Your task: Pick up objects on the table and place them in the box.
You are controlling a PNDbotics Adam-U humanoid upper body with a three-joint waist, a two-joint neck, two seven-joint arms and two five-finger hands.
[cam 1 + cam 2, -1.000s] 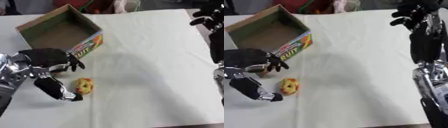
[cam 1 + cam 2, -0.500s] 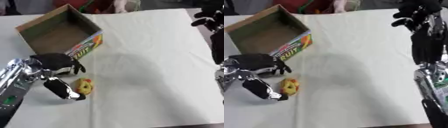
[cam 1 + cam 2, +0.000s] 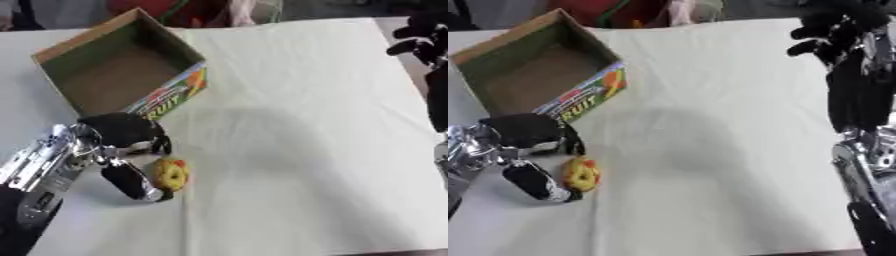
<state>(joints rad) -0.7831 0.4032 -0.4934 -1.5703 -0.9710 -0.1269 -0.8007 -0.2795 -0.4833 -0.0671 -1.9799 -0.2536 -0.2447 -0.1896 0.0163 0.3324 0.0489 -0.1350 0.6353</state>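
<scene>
So compared to a second ago the left robot hand (image 3: 122, 145) has dropped lower and closed in around the yellow-red apple (image 3: 171, 173), which hasn't moved. Now the thumb sits right against the apple's left side and the curled fingers hang just above it, not clamped on it yet. Apple's on the table (image 3: 297, 100) left of the middle, just in front of the open cardboard box (image 3: 114, 75). Right robot hand (image 3: 833, 30) is raised at the far right corner, fingers open, holding nothing
</scene>
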